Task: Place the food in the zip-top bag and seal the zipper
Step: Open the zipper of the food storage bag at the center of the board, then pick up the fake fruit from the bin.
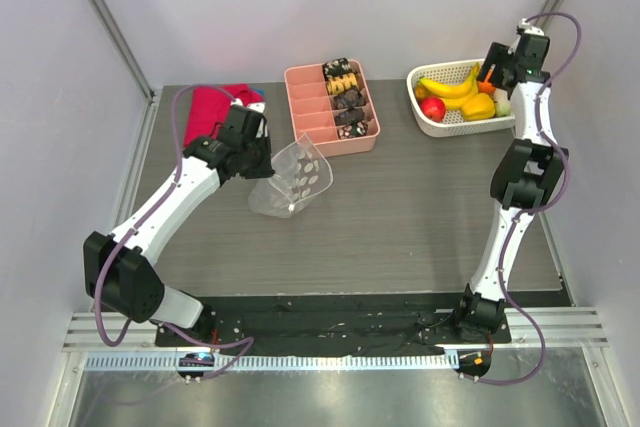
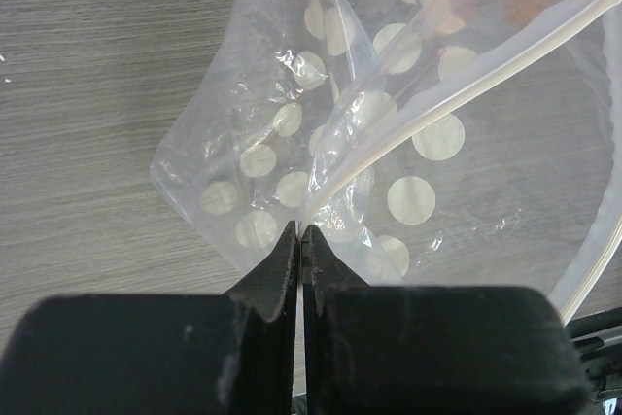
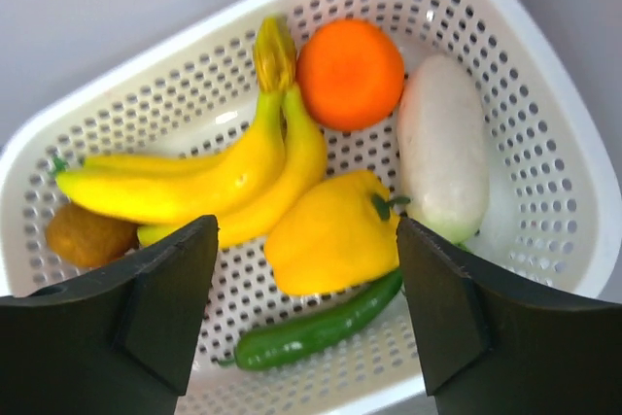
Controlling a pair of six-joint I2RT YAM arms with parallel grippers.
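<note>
A: Where is the zip-top bag (image 1: 295, 179) sitting?

B: It is lying on the grey table (image 1: 420, 207), left of centre, just in front of the pink divided tray (image 1: 310, 112). One side is being held up, so its mouth is standing open. The print showing on the clear film is rows of pale round dots.

A: What is holding it?

B: The left gripper (image 2: 300, 230) is pinching it. Its fingers are pressed together on the film right where the zipper (image 2: 466, 94) strip is starting, and the strip is curving away up to the right.

A: And the right gripper (image 3: 306, 230)?

B: It is hovering over the white mesh basket (image 3: 544, 143) at the table's far right corner. Its fingers are standing wide apart and gripping nothing, with the yellow pepper (image 3: 330, 235) showing between them.

A: So the food is sitting in the basket?

B: Yes. The bananas (image 3: 214, 177), an orange (image 3: 350, 73), a white piece (image 3: 442, 148), a green chilli (image 3: 311, 329) and a brown piece (image 3: 87, 235) are lying around the pepper. The overhead view is also showing a red apple (image 1: 433, 108) there. A red cloth (image 1: 210, 107) is lying behind the left arm.
</note>
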